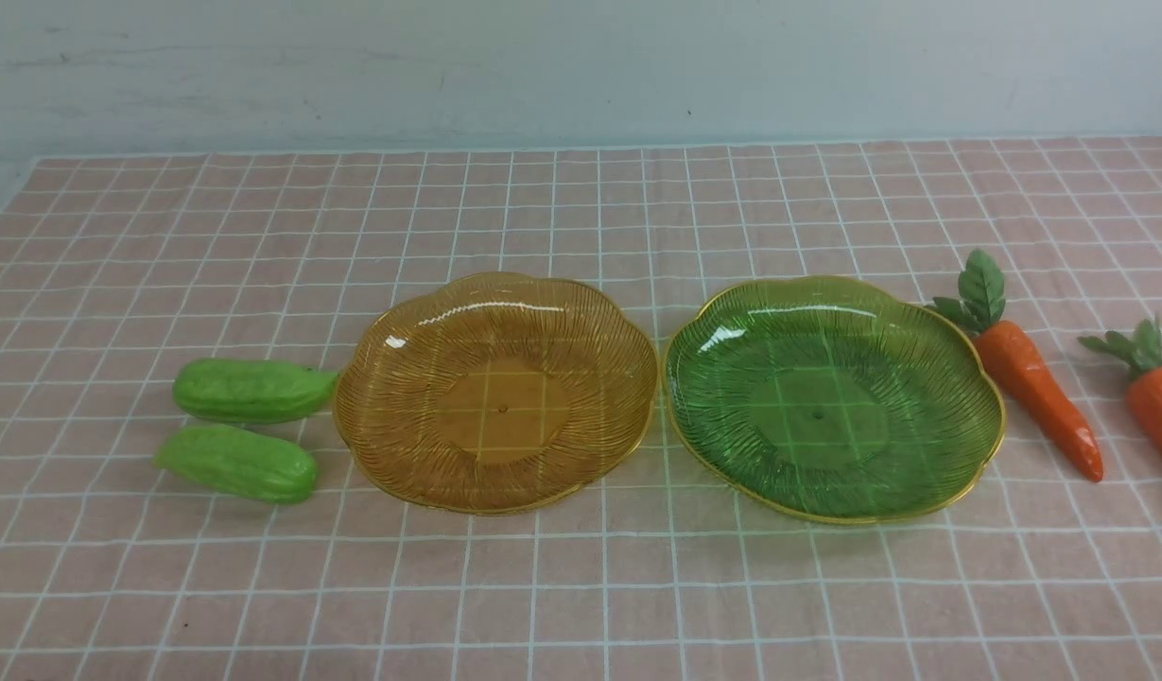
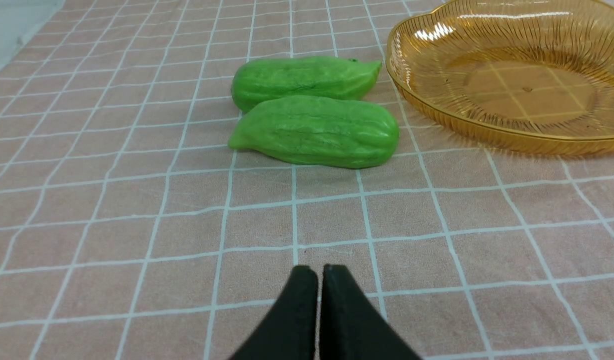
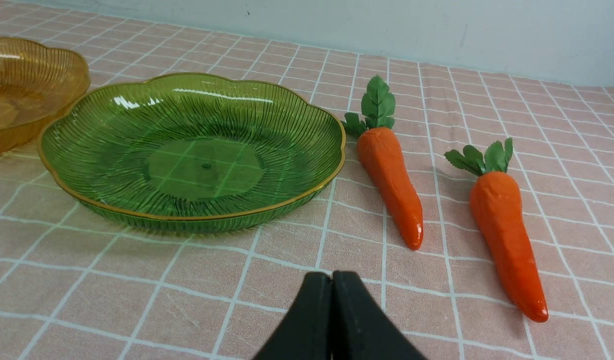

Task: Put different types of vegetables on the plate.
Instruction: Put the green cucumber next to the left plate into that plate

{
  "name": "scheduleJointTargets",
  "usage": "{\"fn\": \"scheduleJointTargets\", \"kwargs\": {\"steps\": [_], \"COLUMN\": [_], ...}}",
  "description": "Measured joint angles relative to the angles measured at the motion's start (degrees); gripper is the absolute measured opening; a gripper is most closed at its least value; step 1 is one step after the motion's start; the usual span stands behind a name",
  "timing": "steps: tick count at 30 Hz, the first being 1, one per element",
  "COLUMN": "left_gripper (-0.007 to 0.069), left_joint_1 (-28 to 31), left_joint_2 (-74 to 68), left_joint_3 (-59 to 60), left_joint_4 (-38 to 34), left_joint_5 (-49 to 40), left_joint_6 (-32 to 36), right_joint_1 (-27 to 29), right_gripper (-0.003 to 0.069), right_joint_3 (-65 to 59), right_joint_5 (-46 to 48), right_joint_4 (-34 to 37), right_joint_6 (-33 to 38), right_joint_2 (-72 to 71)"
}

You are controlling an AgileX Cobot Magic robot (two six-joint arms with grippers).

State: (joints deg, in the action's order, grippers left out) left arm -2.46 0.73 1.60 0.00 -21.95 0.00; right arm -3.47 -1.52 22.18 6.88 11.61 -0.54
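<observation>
Left pincer [image 2: 319, 272] and right pincer [image 3: 331, 277] both closed, empty. Cucumbers [image 1: 254, 390] centre-left of frame by amber plate [image 1: 382, 445]; carrots [image 1: 1034, 388] far right by green plate [image 1: 959, 416]. Open wide first; grip across the body.

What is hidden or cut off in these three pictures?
- Front view: the outer glossy orange toy carrot loses its tip to the picture's edge; no arm shows.
- Left wrist view: the edge cuts the ribbed amber plastic plate; the nearer bumpy green toy cucumber hides part of the farther cucumber.
- Wrist views: only the shut black tips of the left gripper and right gripper show.
</observation>
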Motion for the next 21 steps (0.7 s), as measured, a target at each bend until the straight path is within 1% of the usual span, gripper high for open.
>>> {"fn": "scheduleJointTargets", "kwargs": {"steps": [18, 19, 20, 21], "left_gripper": [-0.0003, -0.0003, -0.0003, -0.0003], "left_joint_1": [0.0, 0.0, 0.0, 0.0], "left_joint_2": [0.0, 0.0, 0.0, 0.0], "left_joint_3": [0.0, 0.0, 0.0, 0.0], "left_joint_4": [0.0, -1.2, -5.1, -9.1], "left_joint_5": [0.0, 0.0, 0.0, 0.0], "left_joint_6": [0.0, -1.1, -3.8, -6.5], "right_joint_1": [0.0, 0.0, 0.0, 0.0], "right_gripper": [-0.0017, -0.0017, -0.0017, -0.0017], "right_joint_3": [0.0, 0.0, 0.0, 0.0], "right_joint_5": [-0.5, -1.4, -2.2, -3.5], "right_joint_4": [-0.5, -0.7, -0.2, 2.4], "right_joint_6": [0.1, -0.1, -0.8, -2.8], "right_joint_2": [0.0, 0.0, 0.0, 0.0]}}
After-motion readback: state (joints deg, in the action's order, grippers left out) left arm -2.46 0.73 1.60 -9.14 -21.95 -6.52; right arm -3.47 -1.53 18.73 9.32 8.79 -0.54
